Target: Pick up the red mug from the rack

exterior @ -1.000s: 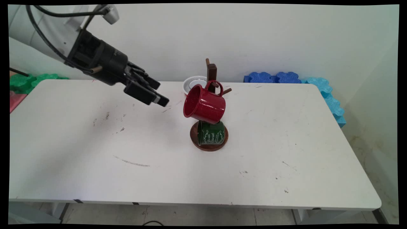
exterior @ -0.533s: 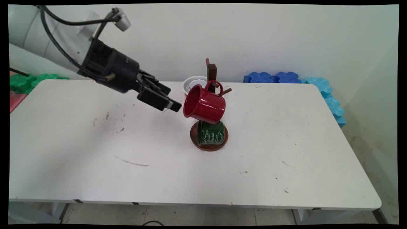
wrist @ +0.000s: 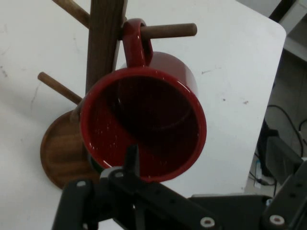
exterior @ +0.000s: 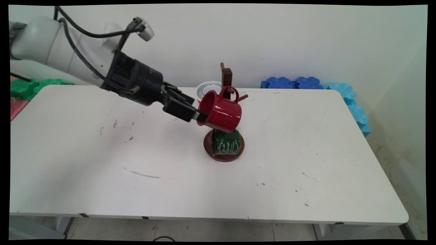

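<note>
1. Nearest, green mug (exterior: 226,142) sat low on mug tree (exterior: 226,76), above its round wooden base.
2. Red mug (exterior: 220,111) hung by its handle from a peg, mouth toward gripper (exterior: 201,117).
3. Gripper at mug's rim; open.
4. White bowl (exterior: 206,89) behind.

- We see a red mug (exterior: 220,112) hanging by its handle on a peg of a wooden mug tree (exterior: 226,76). It tips sideways, and its open mouth faces left.
- We see the black gripper (exterior: 201,116) right at the mug's rim. One finger (wrist: 132,160) reaches just inside the mouth.
- A green mug (exterior: 226,142) hangs lower on the same tree, under the red one.
</note>
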